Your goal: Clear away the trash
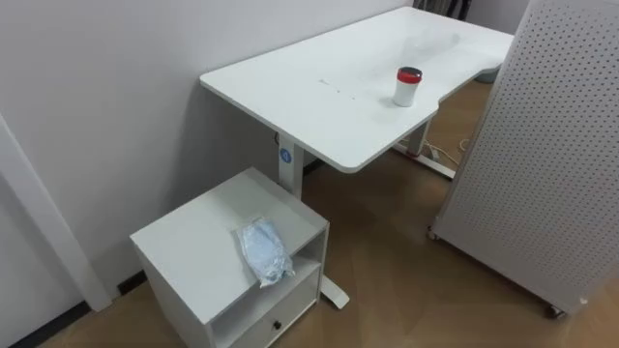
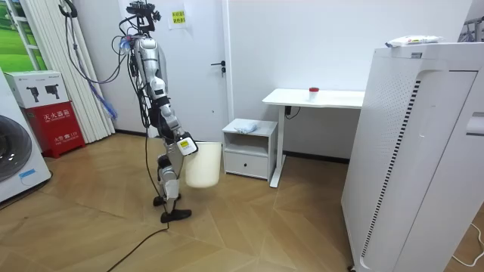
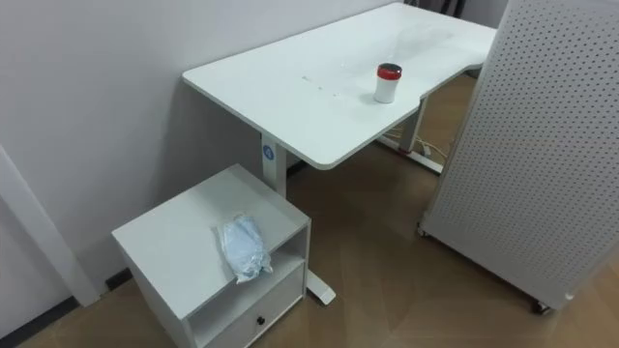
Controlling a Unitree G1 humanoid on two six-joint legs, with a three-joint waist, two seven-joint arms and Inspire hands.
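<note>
Clearly the garbage to fetch is the crumpled pale blue plastic wrapper (image 1: 263,249), lying on top of the white bedside cabinet (image 1: 184,242) near its front edge, above the open shelf. In the room view the robot stands on the wood floor a little short of that cabinet, facing it, so the step in hand looks like the approach. To do it well, I would close in until the cabinet top sits squarely below the head camera. Then come down on the wrapper from above, pinch it at its bunched middle and lift straight up. A sideways sweep could push such light film over the edge.

A small white cup with a red lid (image 1: 407,85) stands on the white desk (image 1: 319,87) beyond; whether it counts as garbage too is unclear.

What I take to be the right hand (image 2: 184,146) hangs low at the rim of a white bin (image 2: 204,165). It grasps that rim, and the bin is carried clear of the floor
</note>
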